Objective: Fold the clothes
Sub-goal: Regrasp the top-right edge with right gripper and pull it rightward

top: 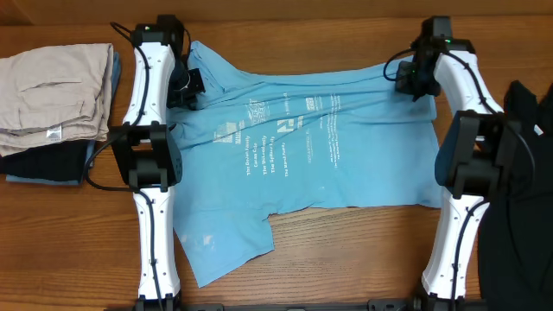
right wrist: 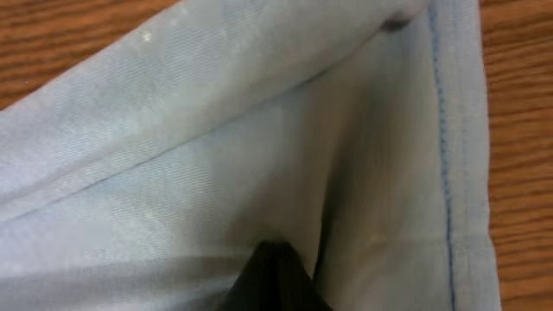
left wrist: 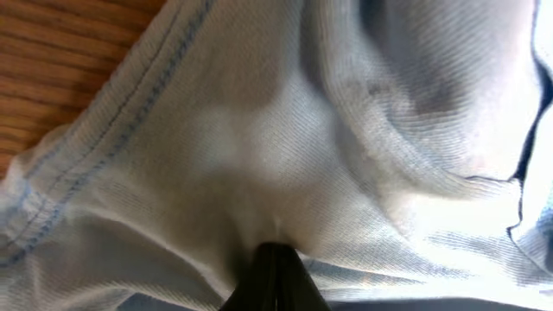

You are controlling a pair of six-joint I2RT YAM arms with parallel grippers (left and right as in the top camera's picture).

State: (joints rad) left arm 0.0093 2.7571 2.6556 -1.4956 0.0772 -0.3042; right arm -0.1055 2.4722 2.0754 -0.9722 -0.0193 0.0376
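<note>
The light blue T-shirt (top: 294,164) lies spread sideways across the table, white lettering up, one sleeve toward the front left. My left gripper (top: 187,86) is at the shirt's far left corner, shut on the cloth; in the left wrist view its dark fingertips (left wrist: 275,275) pinch a bunched fold of the T-shirt (left wrist: 285,147) beside a stitched hem. My right gripper (top: 413,79) is at the far right corner, shut on the cloth; in the right wrist view its fingertips (right wrist: 278,275) grip the T-shirt (right wrist: 242,164) near the stitched hem edge.
A beige folded garment (top: 52,99) on a dark one lies at the left edge. A black garment (top: 523,190) lies at the right edge. Bare wooden table (top: 346,259) shows in front of the shirt.
</note>
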